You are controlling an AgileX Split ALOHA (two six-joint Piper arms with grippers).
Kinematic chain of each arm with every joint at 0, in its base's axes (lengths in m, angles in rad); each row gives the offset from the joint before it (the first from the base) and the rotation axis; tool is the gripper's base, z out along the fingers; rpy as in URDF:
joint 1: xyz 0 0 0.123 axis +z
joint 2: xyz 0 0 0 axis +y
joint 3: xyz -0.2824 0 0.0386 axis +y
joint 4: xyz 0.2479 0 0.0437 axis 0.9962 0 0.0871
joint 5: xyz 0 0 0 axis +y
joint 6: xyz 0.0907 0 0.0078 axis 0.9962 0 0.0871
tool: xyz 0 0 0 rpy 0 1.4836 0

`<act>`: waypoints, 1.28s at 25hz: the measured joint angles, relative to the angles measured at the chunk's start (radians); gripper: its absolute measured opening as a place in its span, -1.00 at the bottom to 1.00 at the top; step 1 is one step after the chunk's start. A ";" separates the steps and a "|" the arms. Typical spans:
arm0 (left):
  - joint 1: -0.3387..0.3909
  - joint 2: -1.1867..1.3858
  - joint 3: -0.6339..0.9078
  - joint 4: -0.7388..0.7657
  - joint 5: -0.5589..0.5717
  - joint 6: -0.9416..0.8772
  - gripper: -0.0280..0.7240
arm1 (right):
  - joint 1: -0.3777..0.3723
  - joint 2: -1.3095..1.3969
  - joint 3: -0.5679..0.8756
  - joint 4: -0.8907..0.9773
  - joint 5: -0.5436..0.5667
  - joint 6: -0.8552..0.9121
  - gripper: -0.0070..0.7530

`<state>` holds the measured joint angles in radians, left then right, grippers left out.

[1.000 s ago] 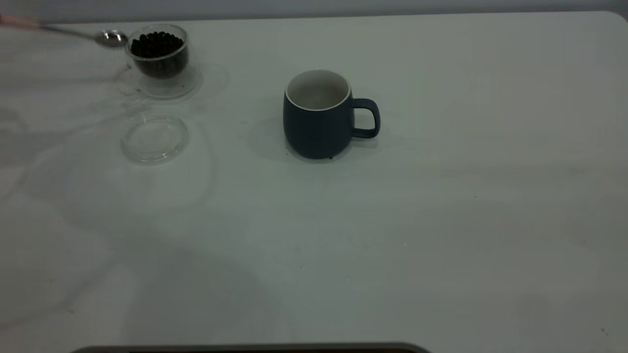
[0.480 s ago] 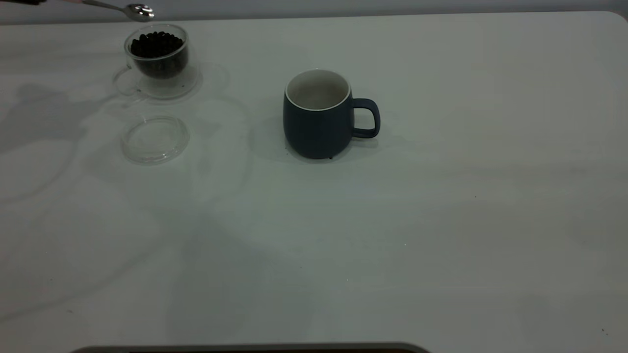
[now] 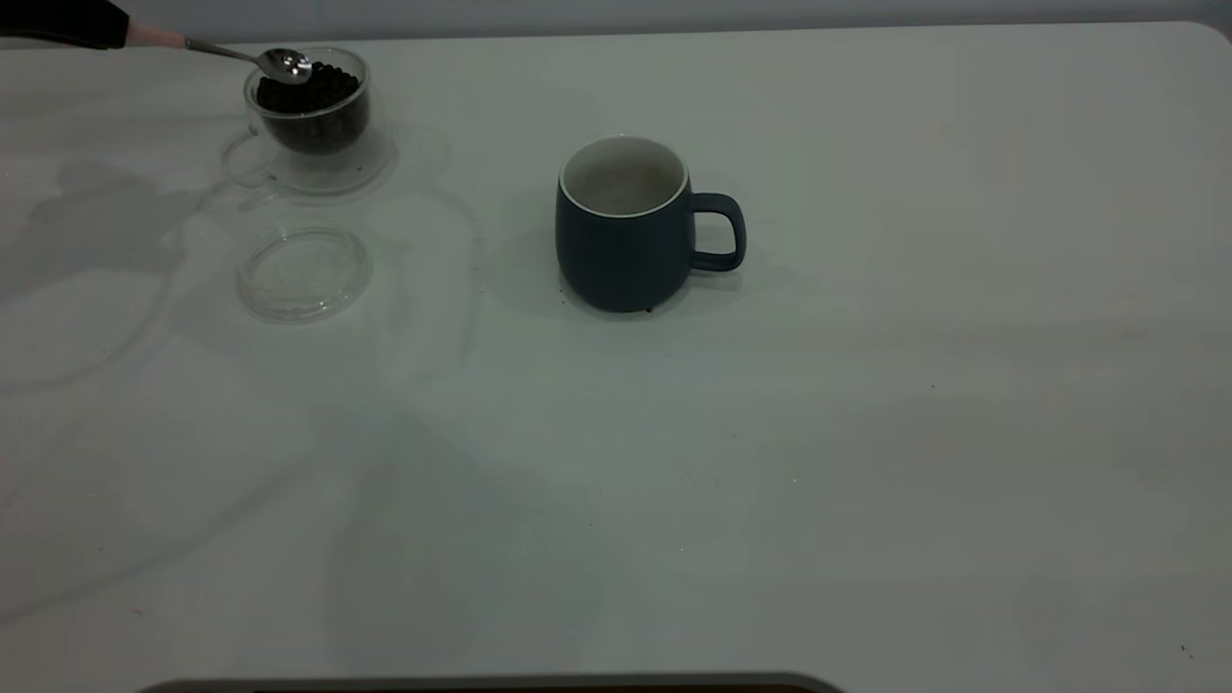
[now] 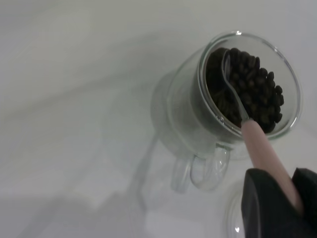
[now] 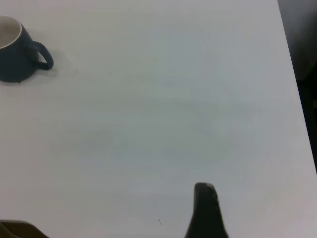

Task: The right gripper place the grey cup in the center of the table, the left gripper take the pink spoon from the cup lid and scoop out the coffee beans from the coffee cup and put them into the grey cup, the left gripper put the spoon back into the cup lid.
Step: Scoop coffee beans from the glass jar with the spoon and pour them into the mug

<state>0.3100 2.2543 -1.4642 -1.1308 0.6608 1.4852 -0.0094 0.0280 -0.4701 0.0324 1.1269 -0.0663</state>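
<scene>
The clear coffee cup [image 3: 313,130] stands at the table's far left, filled with dark coffee beans [image 3: 327,89]. My left gripper [image 3: 114,31] comes in from the far left corner, shut on the pink spoon [image 3: 226,52]. The spoon's metal bowl rests on the beans just inside the rim. The left wrist view shows the pink handle [image 4: 261,146] between the jaws of the left gripper [image 4: 277,184] and the bowl dipped into the beans [image 4: 257,89]. The cup lid [image 3: 303,272] lies empty in front of the coffee cup. The grey cup [image 3: 621,248] stands mid-table, its handle pointing right.
The right gripper [image 5: 114,230] hangs open over bare white table [image 5: 163,109] well to the right of the grey cup [image 5: 12,59]; the table's right edge lies nearby. The coffee cup has a clear glass base. A dark edge runs along the front.
The spoon went from beside the coffee cup's left side, up over its far rim, then down so its bowl sits on the beans. The grey cup and lid stayed put.
</scene>
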 joint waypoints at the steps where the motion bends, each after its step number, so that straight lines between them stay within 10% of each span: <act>1: 0.000 0.000 0.000 -0.005 -0.001 0.014 -0.59 | 0.000 0.000 0.000 0.000 0.000 0.000 0.57; 32: -0.007 0.034 0.000 -0.025 -0.001 0.159 -0.59 | 0.000 0.000 0.000 0.000 0.000 0.000 0.57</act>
<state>0.3027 2.2881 -1.4642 -1.1561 0.6596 1.6441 -0.0094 0.0280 -0.4701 0.0324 1.1269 -0.0663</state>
